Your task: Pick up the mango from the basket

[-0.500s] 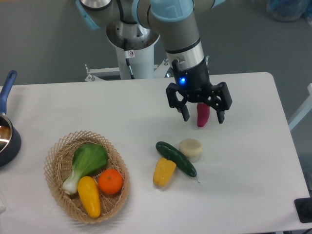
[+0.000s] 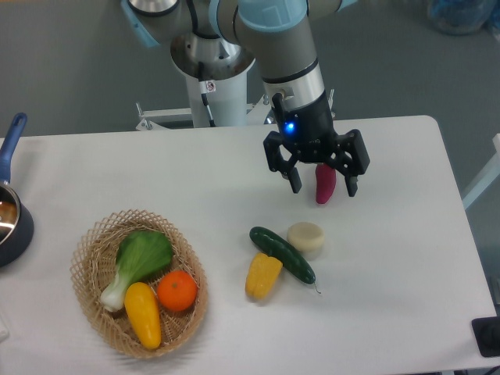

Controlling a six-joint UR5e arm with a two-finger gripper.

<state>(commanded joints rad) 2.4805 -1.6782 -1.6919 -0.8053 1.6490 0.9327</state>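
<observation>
- Mango (image 2: 144, 315) lay in the wicker basket (image 2: 87, 248), at its near side, long axis running roughly front to back
- Beside it in the basket sat an orange (image 2: 177, 291), touching or nearly touching the mango's right flank, and a bok choy (image 2: 139, 261) lay behind both, its white stem pointing toward the mango's upper end
- My gripper (image 2: 321, 187) hung over the table (image 2: 406, 234) well apart from the basket, far to its right and farther back, with the fingers spread wide and nothing held between them
- A magenta vegetable (image 2: 325, 184) lay on the table under the gap between my fingers; I could not tell what kind it was
- Nearer the front lay a cucumber (image 2: 282, 254), with a yellow pepper (image 2: 262, 275) against its left side and a pale round piece (image 2: 305, 237) against its right
- A dark blue pot (image 2: 11, 219) stood at the table's left edge, handle pointing back
</observation>
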